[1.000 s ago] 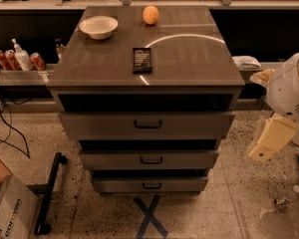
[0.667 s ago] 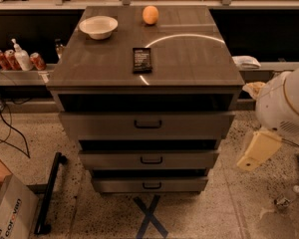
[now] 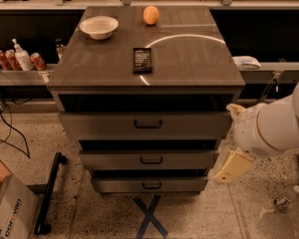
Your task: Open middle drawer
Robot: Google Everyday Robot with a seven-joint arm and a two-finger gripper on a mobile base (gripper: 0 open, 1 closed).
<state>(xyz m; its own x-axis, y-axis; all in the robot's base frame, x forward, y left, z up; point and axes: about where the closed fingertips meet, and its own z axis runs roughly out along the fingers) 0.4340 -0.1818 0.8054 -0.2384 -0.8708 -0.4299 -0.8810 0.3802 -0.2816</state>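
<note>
The middle drawer (image 3: 148, 160) is a grey-brown flat front with a small dark loop handle (image 3: 151, 160) at its centre. It sits between the taller top drawer (image 3: 144, 125) and the lowest drawer (image 3: 149, 184), and its front lies roughly in line with theirs. My gripper (image 3: 232, 167) is two cream-coloured fingers, spread wide at the end of the bulky white arm (image 3: 271, 127). It is just off the cabinet's right side, level with the middle and lowest drawers, and apart from the handle.
On the cabinet top are a white bowl (image 3: 99, 27), an orange (image 3: 150, 15) and a dark packet (image 3: 142, 59). Cans and a bottle (image 3: 17, 59) stand on the left shelf. A cardboard box (image 3: 9, 210), a black bar (image 3: 49, 193), a blue tape X (image 3: 149, 217) and a plastic bottle (image 3: 285, 200) are on the floor.
My arm and gripper have moved left and downward, from well right of the cabinet to close beside its lower right side. The drawers have not moved.
</note>
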